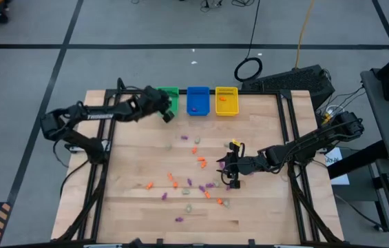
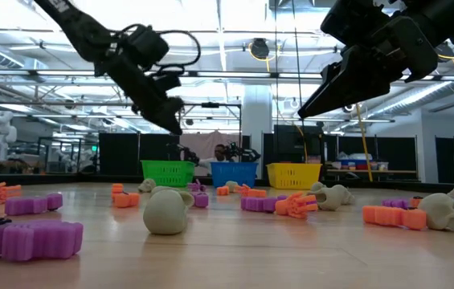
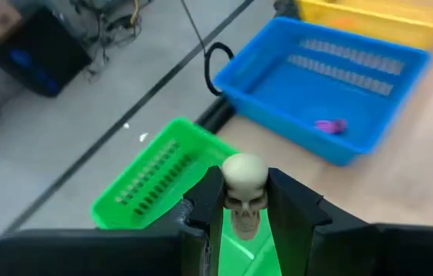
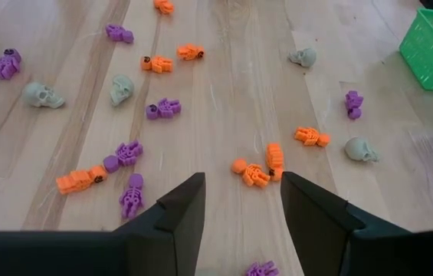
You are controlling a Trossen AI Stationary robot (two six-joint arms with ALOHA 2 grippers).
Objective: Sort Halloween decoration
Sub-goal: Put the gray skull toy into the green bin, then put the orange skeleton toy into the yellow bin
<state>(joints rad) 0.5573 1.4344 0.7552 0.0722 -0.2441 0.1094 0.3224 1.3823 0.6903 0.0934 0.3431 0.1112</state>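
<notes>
Three bins (image 1: 198, 100) line the table's far edge; left hand (image 3: 244, 211) grips a skull (image 3: 244, 186), right hand (image 4: 243, 203) spread.

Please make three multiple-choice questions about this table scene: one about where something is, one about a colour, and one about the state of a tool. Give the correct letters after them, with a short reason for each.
1. Where is the left tool?
A. Over the green bin
B. Over the yellow bin
C. Low over the middle of the table

2. What colour is the piece lying in the blue bin?
A. Orange
B. Purple
C. Beige

3. What is the state of the left tool?
A. Open and empty
B. Shut on an orange figure
C. Shut on a small skull

Answers:
1. A: the high view shows the left tool at the green bin, and its wrist view looks down on that bin.
2. B: one purple piece lies on the floor of the blue bin.
3. C: the beige skull sits clamped between the two dark fingers.
</notes>
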